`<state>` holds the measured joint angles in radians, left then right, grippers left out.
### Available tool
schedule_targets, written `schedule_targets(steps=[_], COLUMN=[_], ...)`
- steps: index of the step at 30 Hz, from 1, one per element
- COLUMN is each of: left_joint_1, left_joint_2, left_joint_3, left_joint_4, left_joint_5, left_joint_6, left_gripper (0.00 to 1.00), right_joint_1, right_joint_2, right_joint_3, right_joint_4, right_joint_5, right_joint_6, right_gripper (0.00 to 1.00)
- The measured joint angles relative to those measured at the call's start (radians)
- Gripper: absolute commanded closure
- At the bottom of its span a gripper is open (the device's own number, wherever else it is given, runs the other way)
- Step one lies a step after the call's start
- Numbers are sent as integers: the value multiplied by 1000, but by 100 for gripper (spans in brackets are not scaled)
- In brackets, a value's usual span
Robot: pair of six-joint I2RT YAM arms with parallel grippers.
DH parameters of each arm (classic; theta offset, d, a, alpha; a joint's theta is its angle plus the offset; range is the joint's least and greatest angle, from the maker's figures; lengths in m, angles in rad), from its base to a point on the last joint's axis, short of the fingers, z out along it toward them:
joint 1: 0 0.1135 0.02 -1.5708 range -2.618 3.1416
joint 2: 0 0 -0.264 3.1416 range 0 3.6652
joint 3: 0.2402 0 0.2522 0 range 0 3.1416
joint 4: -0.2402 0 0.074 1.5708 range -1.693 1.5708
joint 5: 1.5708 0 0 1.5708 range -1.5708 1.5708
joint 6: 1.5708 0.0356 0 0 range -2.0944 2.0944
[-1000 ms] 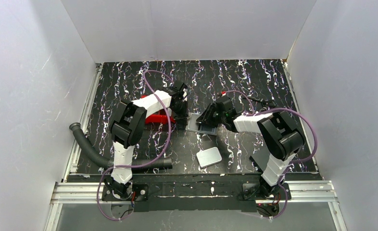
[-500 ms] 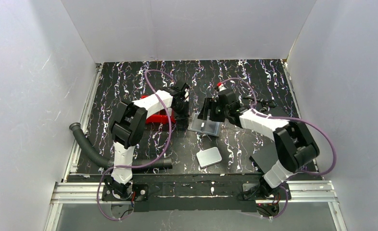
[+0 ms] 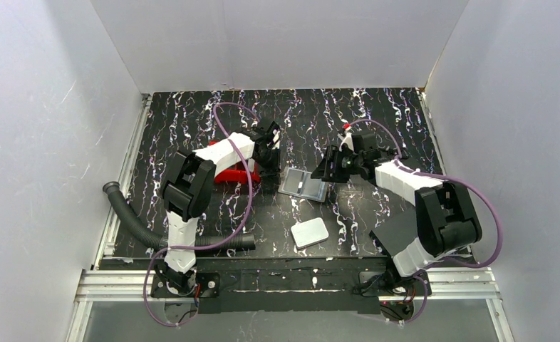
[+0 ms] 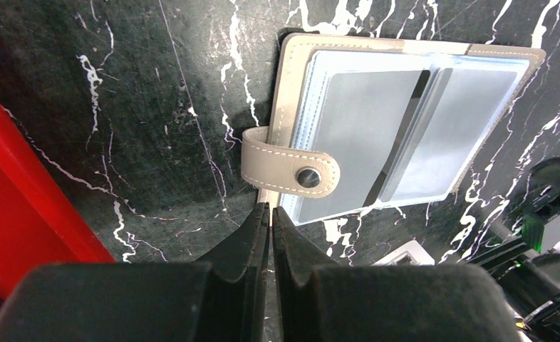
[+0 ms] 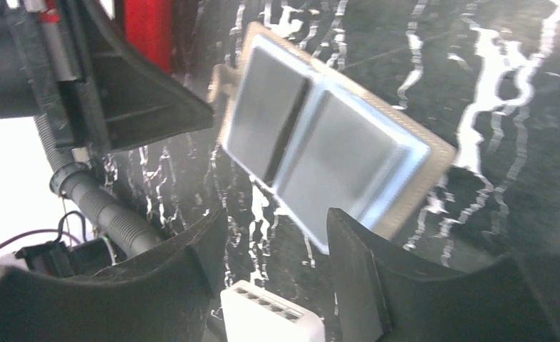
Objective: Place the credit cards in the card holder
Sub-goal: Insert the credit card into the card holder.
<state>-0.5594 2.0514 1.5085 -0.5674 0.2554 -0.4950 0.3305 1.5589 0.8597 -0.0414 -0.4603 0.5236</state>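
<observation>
On the black, white-veined tabletop, boxed in by plain white walls, the card holder lies open at centre, no credit cards showing inside. Left gripper is pinched together, empty, tips just beside the strap; right gripper is spread apart, holding nothing, hovering off the holder's right edge

Soft, even light bounces off the white walls in the top view, and shadows on the dark bench are faint. The left wrist view is crisp, with a pale sheen on the card holder. The right wrist view is motion-blurred and blown out white at its left edge.
</observation>
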Motion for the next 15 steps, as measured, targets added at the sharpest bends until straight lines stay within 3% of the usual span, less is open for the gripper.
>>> schedule_targets(steps=[15], left_joint_1=[-2], left_joint_2=[0], left_joint_3=[-42], left_joint_4=[51], left_joint_5=[38], left_joint_6=[-34], left_gripper=[95], right_joint_1=[118], right_joint_2=[202], right_joint_3=[20], right_joint_4=[178], right_joint_5=[-108], right_joint_6=[101], right_gripper=[39])
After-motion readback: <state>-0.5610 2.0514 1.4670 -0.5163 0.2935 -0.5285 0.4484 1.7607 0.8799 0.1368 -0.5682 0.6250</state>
